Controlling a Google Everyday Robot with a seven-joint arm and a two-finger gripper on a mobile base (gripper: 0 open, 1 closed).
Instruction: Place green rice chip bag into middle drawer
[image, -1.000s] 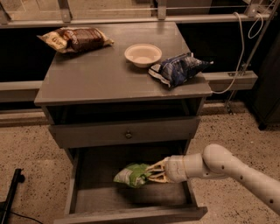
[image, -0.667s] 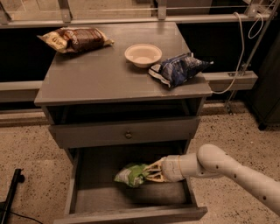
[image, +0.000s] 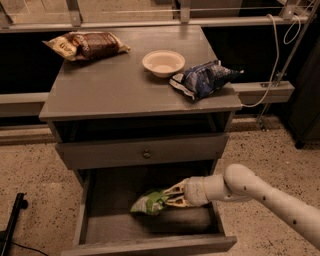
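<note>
The green rice chip bag (image: 148, 203) is crinkly light green and is low in the open middle drawer (image: 150, 223), near its middle. My gripper (image: 169, 196) reaches in from the right on a white arm and is opening at the bag's right end. The drawer is pulled out below the closed grey drawer front with the round knob (image: 146, 154).
On the cabinet top (image: 115, 85) lie a brown-and-yellow bag (image: 86, 45) at the back left, a white bowl (image: 163, 62) and a dark blue bag (image: 202, 79) at the right. A black stand (image: 12, 220) is on the floor at left.
My arm and the bag have shifted slightly to the left and lower inside the drawer. The gripper was shut and is now opening.
</note>
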